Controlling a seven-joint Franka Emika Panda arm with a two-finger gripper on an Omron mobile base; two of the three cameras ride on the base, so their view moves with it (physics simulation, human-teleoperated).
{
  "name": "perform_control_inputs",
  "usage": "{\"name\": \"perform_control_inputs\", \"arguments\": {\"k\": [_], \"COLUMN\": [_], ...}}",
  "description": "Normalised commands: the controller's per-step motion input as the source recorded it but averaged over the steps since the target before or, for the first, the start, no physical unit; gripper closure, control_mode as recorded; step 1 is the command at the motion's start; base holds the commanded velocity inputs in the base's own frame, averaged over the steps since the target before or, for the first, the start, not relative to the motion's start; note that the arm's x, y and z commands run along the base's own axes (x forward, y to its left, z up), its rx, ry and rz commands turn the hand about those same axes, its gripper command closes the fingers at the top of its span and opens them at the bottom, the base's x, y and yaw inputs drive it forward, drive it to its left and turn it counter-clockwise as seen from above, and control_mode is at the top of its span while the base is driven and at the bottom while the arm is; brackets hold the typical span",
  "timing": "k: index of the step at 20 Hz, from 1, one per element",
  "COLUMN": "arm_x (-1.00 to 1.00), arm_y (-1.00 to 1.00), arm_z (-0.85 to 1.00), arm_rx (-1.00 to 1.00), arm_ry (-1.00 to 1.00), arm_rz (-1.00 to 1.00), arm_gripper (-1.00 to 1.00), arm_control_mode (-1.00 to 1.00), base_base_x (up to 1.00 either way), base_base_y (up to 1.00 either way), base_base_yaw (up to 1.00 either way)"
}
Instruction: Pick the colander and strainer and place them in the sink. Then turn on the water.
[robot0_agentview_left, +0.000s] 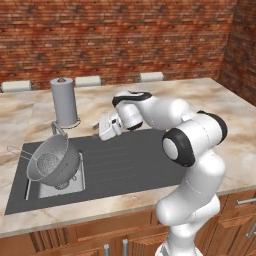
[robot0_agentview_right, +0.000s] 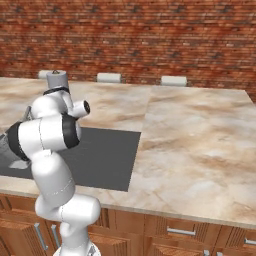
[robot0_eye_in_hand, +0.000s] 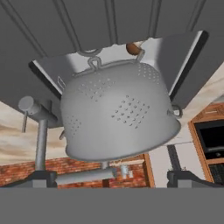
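We see the colander tilted in the basin of the sink, the strainer inside it. Our pincer hangs released above the drainboard, beside the colander.

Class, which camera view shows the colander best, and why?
The hand view: the colander looms close, perforations and rim handles plain. The left base view shows it small, tilted in the sink basin. In the right base view the arm blocks that spot.
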Motion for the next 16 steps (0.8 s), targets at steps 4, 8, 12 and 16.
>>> {"name": "perform_control_inputs", "arguments": {"k": [4, 8, 12, 16], "arm_x": [0.11, 0.18, 0.26, 0.38], "arm_y": [0.29, 0.29, 0.25, 0.18], "arm_z": [-0.19, -0.21, -0.18, -0.10], "arm_rx": [0.08, 0.04, 0.03, 0.03], "arm_ry": [0.01, 0.00, 0.02, 0.03], "arm_rz": [0.00, 0.00, 0.00, 0.00], "arm_gripper": [-1.00, -1.00, -1.00, -1.00], "arm_control_mode": [-1.00, -1.00, -1.00, -1.00], "base_base_x": [0.00, 0.00, 0.00, 0.00], "base_base_y": [0.00, 0.00, 0.00, 0.00], "base_base_yaw": [0.00, 0.00, 0.00, 0.00]}}
